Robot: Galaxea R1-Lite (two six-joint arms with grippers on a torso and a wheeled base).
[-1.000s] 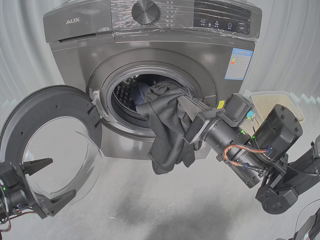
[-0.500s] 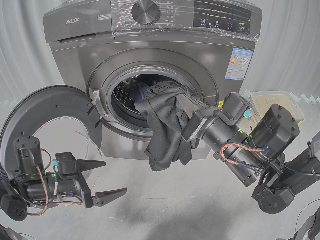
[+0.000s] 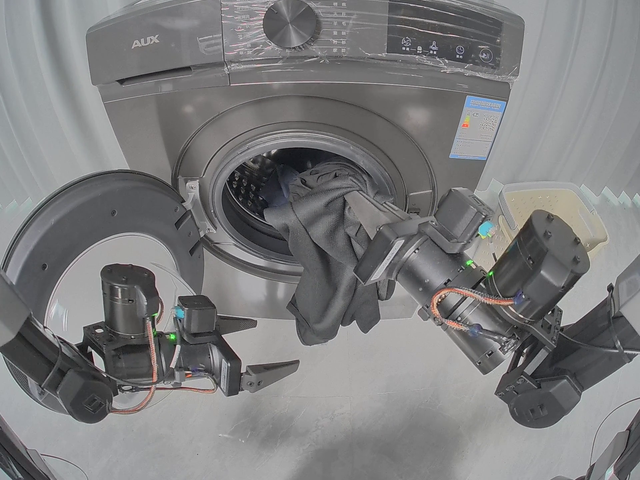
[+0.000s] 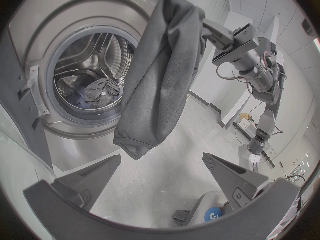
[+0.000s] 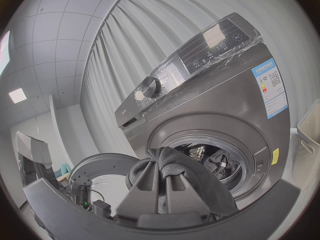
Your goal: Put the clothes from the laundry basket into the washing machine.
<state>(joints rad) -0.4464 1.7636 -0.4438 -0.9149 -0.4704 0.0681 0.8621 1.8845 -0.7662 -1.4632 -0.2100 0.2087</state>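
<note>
A dark grey garment point(image 3: 327, 255) hangs in front of the mouth of the washing machine point(image 3: 300, 101) down past its front panel. My right gripper point(image 3: 357, 201) is shut on the garment's top fold at the right side of the drum opening point(image 3: 267, 188); in the right wrist view the cloth point(image 5: 200, 180) bunches around that gripper point(image 5: 163, 174). My left gripper point(image 3: 277, 347) stands open in the air, below and left of the garment's hem point(image 4: 133, 150), holding nothing. More dark clothes point(image 4: 100, 92) lie inside the drum. The cream laundry basket point(image 3: 553, 201) stands to the machine's right.
The round door point(image 3: 100, 235) is swung wide open to the left, just behind my left arm. Pale floor point(image 3: 367, 395) lies in front of the machine. A grey curtain point(image 3: 587, 68) hangs behind it.
My left arm has come in from the lower left edge toward the hanging garment, its gripper still open. The right gripper has shifted slightly left with the garment.
</note>
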